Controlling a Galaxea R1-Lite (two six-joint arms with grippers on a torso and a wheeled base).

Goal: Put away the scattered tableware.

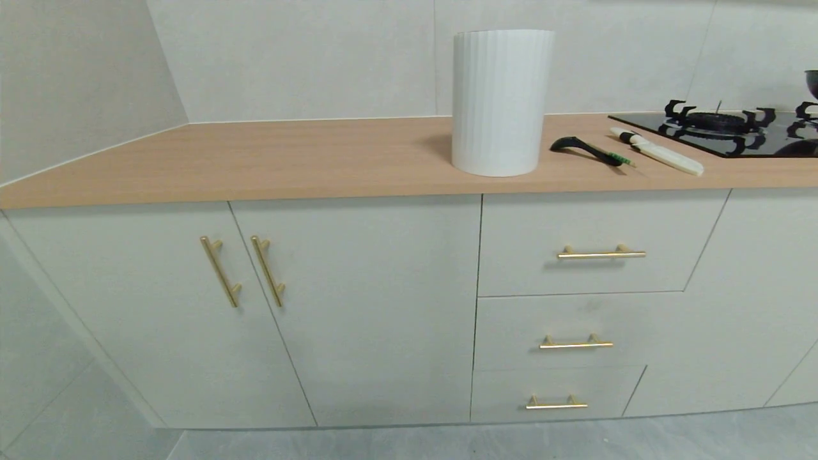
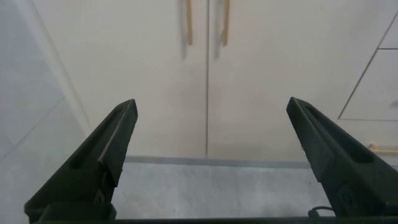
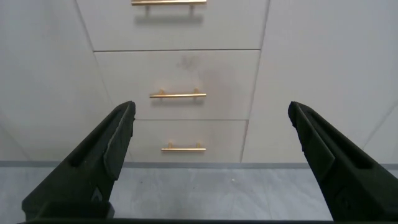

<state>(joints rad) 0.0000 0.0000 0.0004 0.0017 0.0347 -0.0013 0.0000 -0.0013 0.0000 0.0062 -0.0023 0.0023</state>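
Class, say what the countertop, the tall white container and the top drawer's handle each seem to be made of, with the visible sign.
Countertop: wood or wood-look laminate, matt; even tan colour with fine straight grain.
Tall white container: ceramic or plastic, unclear which; opaque, vertically ribbed wall with a soft sheen.
Top drawer's handle: metal, brass-coloured; slim bar with bright highlights.

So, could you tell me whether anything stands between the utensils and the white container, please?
Nothing visible does. The black utensil lies on the counter beside the container, the white utensil just beyond it, with bare counter between.
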